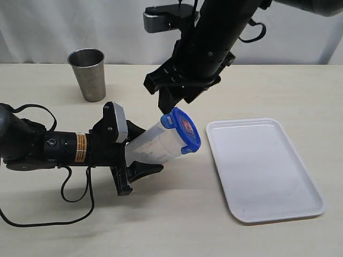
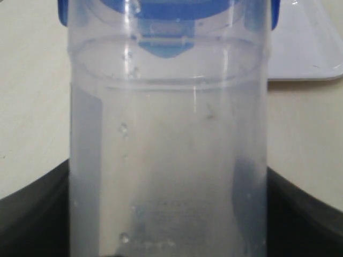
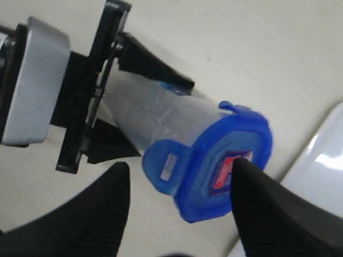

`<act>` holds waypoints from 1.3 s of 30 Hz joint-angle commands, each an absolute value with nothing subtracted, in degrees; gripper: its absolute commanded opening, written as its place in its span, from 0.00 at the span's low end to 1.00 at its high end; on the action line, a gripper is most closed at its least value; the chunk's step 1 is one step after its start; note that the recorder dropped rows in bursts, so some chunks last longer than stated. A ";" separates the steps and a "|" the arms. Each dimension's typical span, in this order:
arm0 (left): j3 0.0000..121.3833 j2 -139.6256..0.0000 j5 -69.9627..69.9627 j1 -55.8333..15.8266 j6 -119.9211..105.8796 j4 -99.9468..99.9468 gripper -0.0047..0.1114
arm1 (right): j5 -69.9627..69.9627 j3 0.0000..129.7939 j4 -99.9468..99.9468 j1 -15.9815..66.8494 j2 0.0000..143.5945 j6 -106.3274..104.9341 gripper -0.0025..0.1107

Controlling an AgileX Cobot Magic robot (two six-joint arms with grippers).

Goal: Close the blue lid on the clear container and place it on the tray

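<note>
Plastic walls make the clear container (image 1: 158,144) look light, stiff and slick; a mid-body hold suits it. The left gripper (image 1: 140,149) clamps its lower body, tilted just beside the tray (image 1: 268,176), while the right gripper (image 3: 179,163) spreads wide around the blue lid (image 1: 185,133).

The container (image 1: 158,145) slanted at centre frame, lid (image 1: 186,128) on its right end. The tray (image 1: 262,171) sat at right, the cup (image 1: 88,75) upper left.

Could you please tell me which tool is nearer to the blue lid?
Right. The right tool hangs open at the blue lid, one finger either side; the left tool grips the clear container near its base, away from the lid.
</note>
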State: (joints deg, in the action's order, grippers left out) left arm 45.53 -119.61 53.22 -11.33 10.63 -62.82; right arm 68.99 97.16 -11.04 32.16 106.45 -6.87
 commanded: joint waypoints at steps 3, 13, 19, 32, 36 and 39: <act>45.37 -119.49 54.36 -11.74 10.36 -61.85 0.04 | 67.37 92.25 -12.39 31.85 106.47 -8.33 0.49; 45.37 -119.49 54.36 -11.74 10.36 -61.85 0.04 | 59.58 90.14 -12.39 31.85 106.47 -8.80 0.48; 45.37 -119.49 54.36 -11.74 10.11 -61.85 0.04 | 59.63 90.14 -12.39 31.97 107.00 -8.80 0.34; 45.37 -119.49 54.60 -11.74 10.11 -60.88 0.04 | 59.83 88.39 -11.70 33.72 109.92 -10.77 0.33; 45.37 -119.49 54.71 -11.74 10.11 -60.76 0.04 | 59.83 88.39 -6.70 37.01 110.32 -10.15 0.33; 45.37 -119.49 54.71 -11.74 10.11 -60.76 0.04 | 59.83 88.39 -2.82 38.20 110.45 -7.58 0.33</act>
State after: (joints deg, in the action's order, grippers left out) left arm 45.51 -119.61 52.76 -11.33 10.49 -61.66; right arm 57.90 89.69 -4.28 36.25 107.96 -8.36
